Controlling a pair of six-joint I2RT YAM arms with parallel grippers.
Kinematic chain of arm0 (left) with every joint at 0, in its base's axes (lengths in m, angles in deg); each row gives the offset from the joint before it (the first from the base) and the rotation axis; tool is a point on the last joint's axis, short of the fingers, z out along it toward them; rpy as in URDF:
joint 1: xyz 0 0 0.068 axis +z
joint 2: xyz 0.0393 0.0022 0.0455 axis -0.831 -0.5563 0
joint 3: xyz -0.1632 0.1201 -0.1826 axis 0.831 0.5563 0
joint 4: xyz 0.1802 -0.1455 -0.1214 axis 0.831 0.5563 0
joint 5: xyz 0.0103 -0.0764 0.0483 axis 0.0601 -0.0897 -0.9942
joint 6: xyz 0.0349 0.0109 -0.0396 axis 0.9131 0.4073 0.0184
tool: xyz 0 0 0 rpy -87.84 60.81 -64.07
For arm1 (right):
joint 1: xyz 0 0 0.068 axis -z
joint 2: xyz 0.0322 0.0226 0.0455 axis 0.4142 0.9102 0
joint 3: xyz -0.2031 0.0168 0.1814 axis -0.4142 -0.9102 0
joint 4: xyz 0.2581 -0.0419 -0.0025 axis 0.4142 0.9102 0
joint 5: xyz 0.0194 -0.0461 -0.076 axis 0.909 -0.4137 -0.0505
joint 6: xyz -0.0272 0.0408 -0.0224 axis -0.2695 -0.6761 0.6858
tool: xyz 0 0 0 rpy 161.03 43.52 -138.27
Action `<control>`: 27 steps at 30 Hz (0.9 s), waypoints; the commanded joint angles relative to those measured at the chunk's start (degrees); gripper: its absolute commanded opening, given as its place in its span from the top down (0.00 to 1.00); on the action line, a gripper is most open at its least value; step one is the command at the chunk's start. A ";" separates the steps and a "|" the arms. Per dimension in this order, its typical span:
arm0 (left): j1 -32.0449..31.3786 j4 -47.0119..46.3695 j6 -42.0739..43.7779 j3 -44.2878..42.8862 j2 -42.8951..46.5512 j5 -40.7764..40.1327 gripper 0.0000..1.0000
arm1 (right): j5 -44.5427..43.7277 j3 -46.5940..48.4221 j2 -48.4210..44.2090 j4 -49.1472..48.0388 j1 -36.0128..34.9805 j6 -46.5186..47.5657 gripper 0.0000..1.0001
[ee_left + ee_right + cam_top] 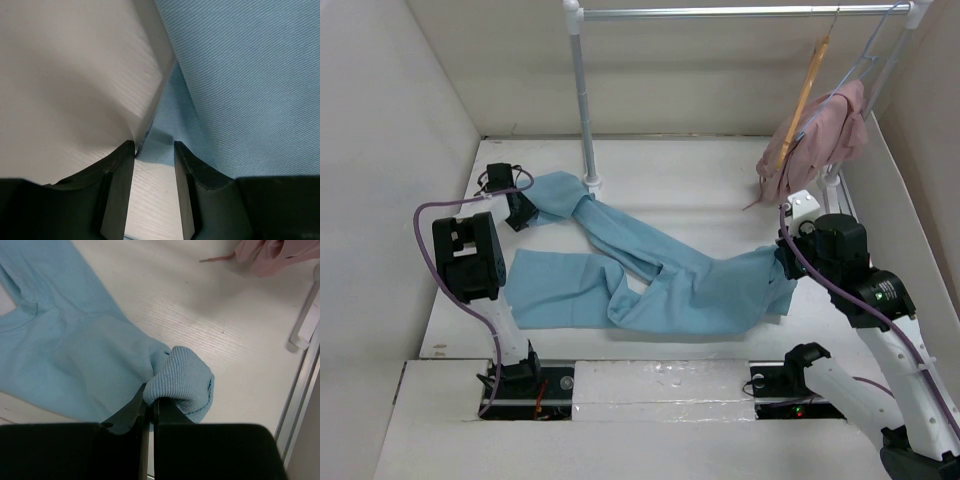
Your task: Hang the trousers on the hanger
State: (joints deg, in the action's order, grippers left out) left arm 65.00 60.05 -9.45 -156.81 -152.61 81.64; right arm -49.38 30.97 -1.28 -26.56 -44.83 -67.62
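Trousers: the large light blue soft fabric trousers point(660, 280) lie partly on the white surface point(700, 190), with the right end held up by the right gripper. They stretch from the left arm across to the right arm, and the two long legs cross and twist near the middle.
Upper leg: it runs back and to the left, passing the foot of the white upright post point(582, 100), and ends at the left fingers.
Lower leg: it lies nearer the arm bases, with its end pointing left.
Left fingers: the left fingers point(117, 180) stand apart, low over the surface. A folded edge of the trousers point(250, 75) reaches in between their tips. Bare surface shows in the gap below that edge. Whether either finger presses the cloth cannot be told.
Right fingers: the right fingers point(167, 415) are closed together, clamped on a bunched, ribbed end of the trousers point(75, 350). This end lies at the wide right side of the garment.
Hanger: the tan-orange wooden clothes hanger point(805, 100) hangs by its thin metal hook from the white rail point(740, 12) at the back right. It is tilted steeply and is well apart from the trousers.
Pink garment: a smaller pink cloth point(825, 135) hangs bunched at the hanger's lower end. In the right wrist view its edge point(280, 255) shows at the top.
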 commanded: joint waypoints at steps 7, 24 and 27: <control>0.34 -0.61 0.43 -1.46 -2.08 -0.84 0.98 | 0.02 2.79 -0.91 -3.14 -0.56 -1.22 1.00; -2.73 15.10 0.26 -11.47 37.98 -3.01 1.00 | -9.29 6.56 -0.65 -1.82 -0.56 0.27 1.00; -2.73 20.21 -0.10 -18.14 42.03 -4.18 1.00 | -10.70 7.01 -0.47 -2.35 -0.56 0.97 1.00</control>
State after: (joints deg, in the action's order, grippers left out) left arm 61.92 72.53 -9.03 -171.00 -113.07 80.04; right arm -55.67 34.53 -1.50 -25.45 -44.83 -68.12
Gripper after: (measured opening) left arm 0.007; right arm 0.047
